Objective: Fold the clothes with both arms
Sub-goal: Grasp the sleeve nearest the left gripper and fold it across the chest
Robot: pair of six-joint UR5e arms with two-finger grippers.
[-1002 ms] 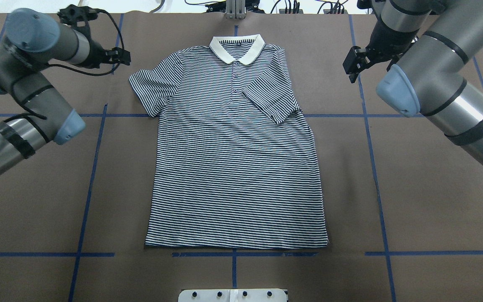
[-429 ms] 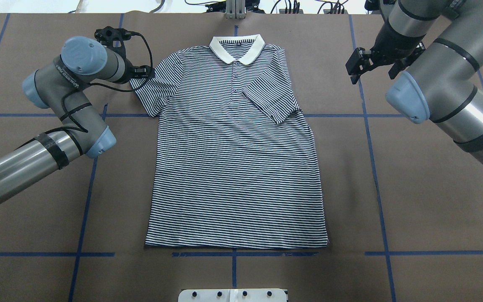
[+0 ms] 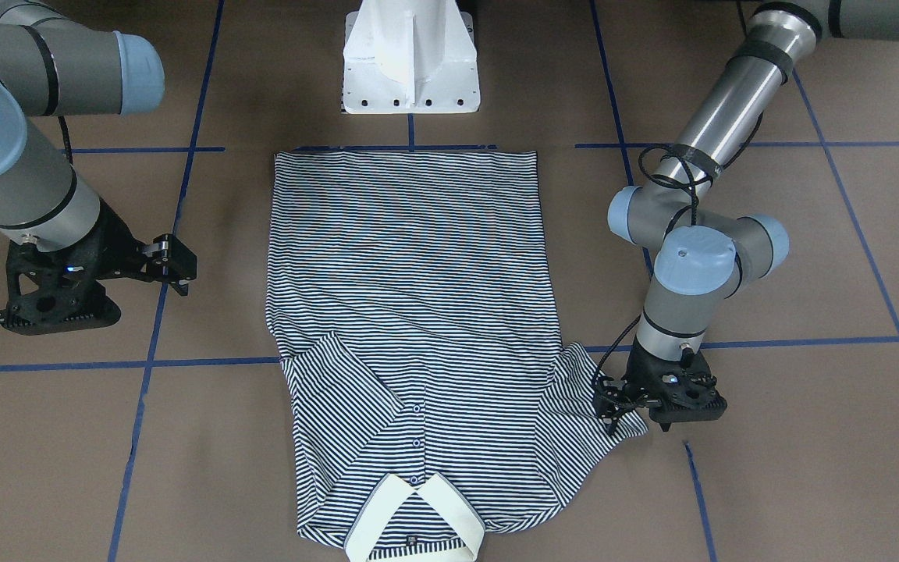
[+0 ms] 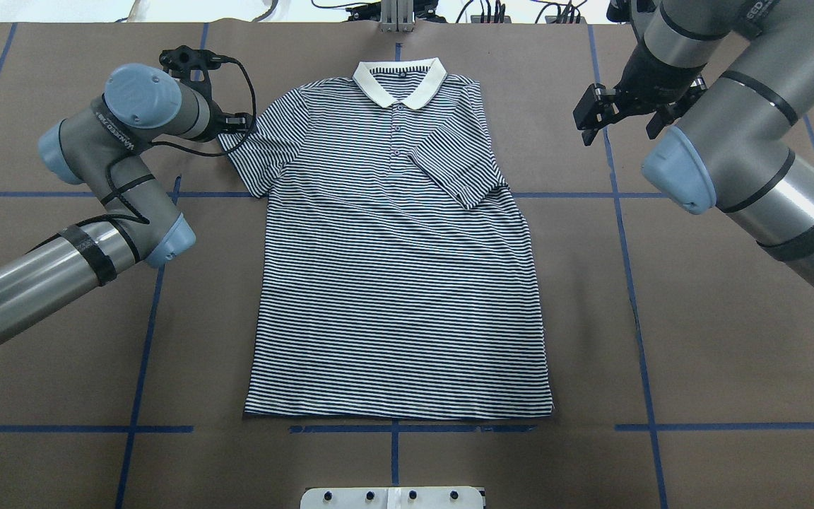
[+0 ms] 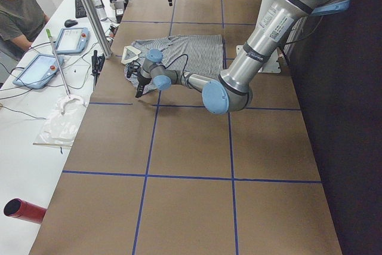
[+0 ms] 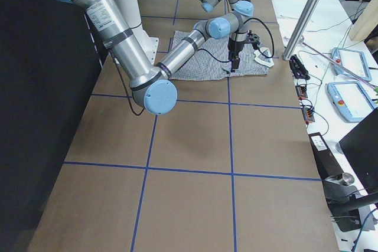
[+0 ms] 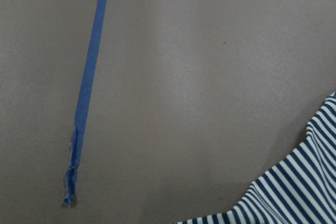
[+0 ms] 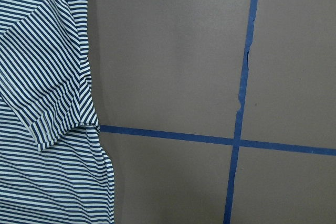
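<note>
The striped polo shirt (image 4: 393, 283) lies flat on the brown table, front up, with its cream collar (image 4: 398, 78) away from the robot. One sleeve (image 4: 456, 166) is folded in over the chest. The other sleeve (image 4: 255, 152) lies spread out. My left gripper (image 4: 241, 124) is low at that sleeve's outer edge, and in the front view (image 3: 612, 406) its fingers look open around the edge. The left wrist view shows only the sleeve corner (image 7: 299, 192) and table. My right gripper (image 4: 587, 116) is open and empty, above the table beside the shirt's folded-sleeve side (image 3: 176, 265).
The white pedestal base (image 3: 410, 62) stands at the hem end of the shirt. Blue tape lines (image 4: 619, 212) grid the brown table. A metal post (image 4: 396, 18) stands behind the collar. An operator (image 5: 18, 16) and tablets sit at the side bench beyond the table.
My left arm has swung in toward the shirt, and its gripper has gone from off the cloth to the spread sleeve's edge. My right gripper has shifted only slightly. The shirt has not moved.
</note>
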